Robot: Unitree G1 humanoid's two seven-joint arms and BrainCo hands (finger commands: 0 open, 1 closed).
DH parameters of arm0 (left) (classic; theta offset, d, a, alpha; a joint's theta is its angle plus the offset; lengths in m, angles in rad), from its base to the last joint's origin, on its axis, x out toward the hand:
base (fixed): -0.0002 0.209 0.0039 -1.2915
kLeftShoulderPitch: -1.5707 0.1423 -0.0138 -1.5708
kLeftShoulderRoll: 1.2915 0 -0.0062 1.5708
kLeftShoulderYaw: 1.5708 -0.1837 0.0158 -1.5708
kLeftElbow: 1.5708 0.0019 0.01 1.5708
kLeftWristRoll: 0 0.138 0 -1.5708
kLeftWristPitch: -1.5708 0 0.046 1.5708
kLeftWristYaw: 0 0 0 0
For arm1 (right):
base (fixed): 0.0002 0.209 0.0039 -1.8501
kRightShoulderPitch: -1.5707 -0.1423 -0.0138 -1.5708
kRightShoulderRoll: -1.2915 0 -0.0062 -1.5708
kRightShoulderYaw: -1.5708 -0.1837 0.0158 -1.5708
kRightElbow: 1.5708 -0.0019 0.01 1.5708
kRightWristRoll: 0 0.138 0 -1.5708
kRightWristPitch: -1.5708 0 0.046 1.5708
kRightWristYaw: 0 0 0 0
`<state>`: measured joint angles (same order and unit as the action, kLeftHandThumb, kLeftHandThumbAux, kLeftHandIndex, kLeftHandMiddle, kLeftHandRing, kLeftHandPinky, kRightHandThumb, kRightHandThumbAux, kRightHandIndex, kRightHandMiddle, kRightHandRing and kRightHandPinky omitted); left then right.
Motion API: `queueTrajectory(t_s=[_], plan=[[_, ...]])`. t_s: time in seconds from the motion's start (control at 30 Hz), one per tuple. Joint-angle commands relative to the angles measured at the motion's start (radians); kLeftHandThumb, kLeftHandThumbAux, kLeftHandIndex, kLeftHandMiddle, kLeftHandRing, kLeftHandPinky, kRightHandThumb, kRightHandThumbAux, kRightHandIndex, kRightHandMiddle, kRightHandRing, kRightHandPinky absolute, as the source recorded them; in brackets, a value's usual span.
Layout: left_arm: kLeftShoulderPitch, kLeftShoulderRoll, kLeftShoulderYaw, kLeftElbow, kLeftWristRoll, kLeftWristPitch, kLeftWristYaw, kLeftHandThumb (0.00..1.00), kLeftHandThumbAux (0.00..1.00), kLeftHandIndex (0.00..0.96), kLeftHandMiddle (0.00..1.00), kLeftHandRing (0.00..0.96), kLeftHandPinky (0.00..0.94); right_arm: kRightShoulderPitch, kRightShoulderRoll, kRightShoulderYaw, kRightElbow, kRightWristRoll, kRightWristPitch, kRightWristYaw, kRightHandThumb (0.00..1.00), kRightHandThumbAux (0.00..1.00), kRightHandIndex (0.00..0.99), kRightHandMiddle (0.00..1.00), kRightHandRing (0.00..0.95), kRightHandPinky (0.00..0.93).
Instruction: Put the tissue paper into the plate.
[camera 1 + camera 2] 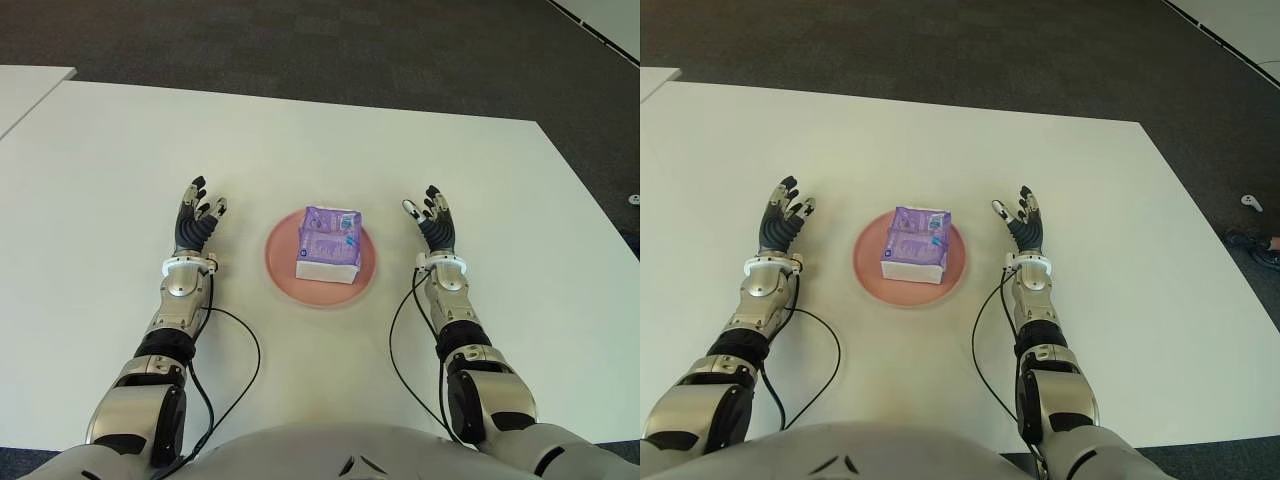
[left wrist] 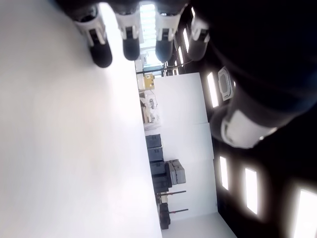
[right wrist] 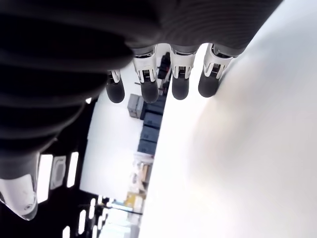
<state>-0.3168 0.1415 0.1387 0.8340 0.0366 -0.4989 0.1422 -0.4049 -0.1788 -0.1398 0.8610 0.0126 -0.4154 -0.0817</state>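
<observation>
A purple and white pack of tissue paper [image 1: 329, 243] lies in the pink plate [image 1: 283, 270] at the middle of the white table [image 1: 100, 170]. My left hand [image 1: 197, 222] shows to the left of the plate, fingers straight and spread, holding nothing. My right hand [image 1: 430, 219] shows to the right of the plate, open in the same way. Neither hand touches the plate or the pack. In the wrist views straight fingertips [image 2: 131, 44] [image 3: 148, 84] over the bare table appear.
Black cables [image 1: 235, 350] run along both forearms over the near part of the table. Dark carpet [image 1: 350, 50] lies beyond the far edge. Another white table's corner [image 1: 25, 85] shows at far left.
</observation>
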Motion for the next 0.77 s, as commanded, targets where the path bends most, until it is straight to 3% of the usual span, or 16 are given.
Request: queueTrajectory(t_s=[0.03, 0.27, 0.47, 0.67, 0.77], plan=[[0.001, -0.010, -0.008, 0.026, 0.003, 0.022, -0.001, 0.189, 0.602, 0.056, 0.039, 0.034, 0.064, 0.004, 0.044, 0.004, 0.039, 0.026, 0.000, 0.050, 0.096, 0.597, 0.000, 0.000, 0.000, 0.000], [0.001, -0.019, -0.011, 0.032, 0.018, -0.013, 0.029, 0.179, 0.602, 0.061, 0.045, 0.036, 0.070, -0.007, 0.054, -0.003, 0.065, 0.050, -0.032, 0.074, 0.099, 0.616, 0.000, 0.000, 0.000, 0.000], [0.042, -0.055, -0.018, -0.066, 0.019, -0.046, 0.048, 0.198, 0.610, 0.071, 0.055, 0.045, 0.086, -0.030, 0.067, -0.011, 0.107, 0.060, -0.043, 0.092, 0.098, 0.621, 0.000, 0.000, 0.000, 0.000], [0.039, -0.069, -0.016, -0.100, 0.024, -0.040, 0.061, 0.197, 0.610, 0.076, 0.054, 0.042, 0.085, -0.050, 0.069, -0.027, 0.155, 0.068, -0.062, 0.114, 0.094, 0.631, 0.000, 0.000, 0.000, 0.000], [0.000, -0.057, -0.005, -0.069, 0.019, -0.010, 0.065, 0.186, 0.612, 0.074, 0.050, 0.037, 0.079, -0.060, 0.068, -0.035, 0.187, 0.069, -0.072, 0.126, 0.094, 0.651, 0.000, 0.000, 0.000, 0.004]])
